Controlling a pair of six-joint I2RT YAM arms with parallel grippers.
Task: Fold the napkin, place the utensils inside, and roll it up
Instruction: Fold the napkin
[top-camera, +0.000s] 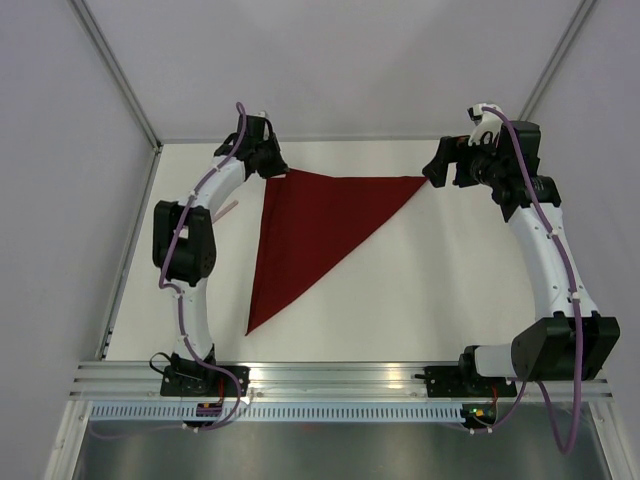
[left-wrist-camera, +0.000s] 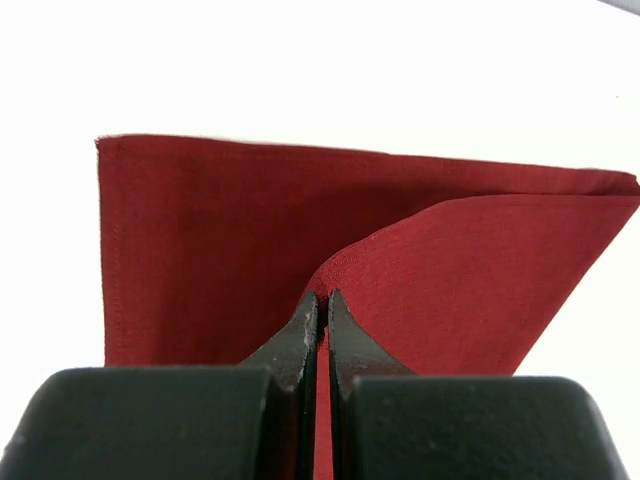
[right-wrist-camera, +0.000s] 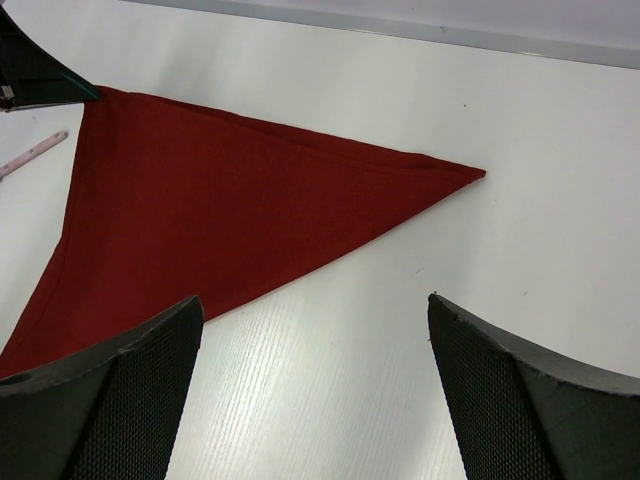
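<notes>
The dark red napkin (top-camera: 310, 235) lies on the white table folded into a triangle, with corners at the far left, far right and near left. My left gripper (top-camera: 270, 170) is at the far left corner, shut on the upper layer of the napkin (left-wrist-camera: 450, 270), which rises into the jaws. My right gripper (top-camera: 437, 172) is open and empty just beyond the napkin's right tip (right-wrist-camera: 470, 172). The napkin also shows in the right wrist view (right-wrist-camera: 220, 220). No utensils show clearly.
A thin pale pink stick (top-camera: 224, 209) lies on the table left of the napkin, beside my left arm; it also shows in the right wrist view (right-wrist-camera: 30, 155). The table's back edge (top-camera: 350, 140) meets the wall just behind both grippers.
</notes>
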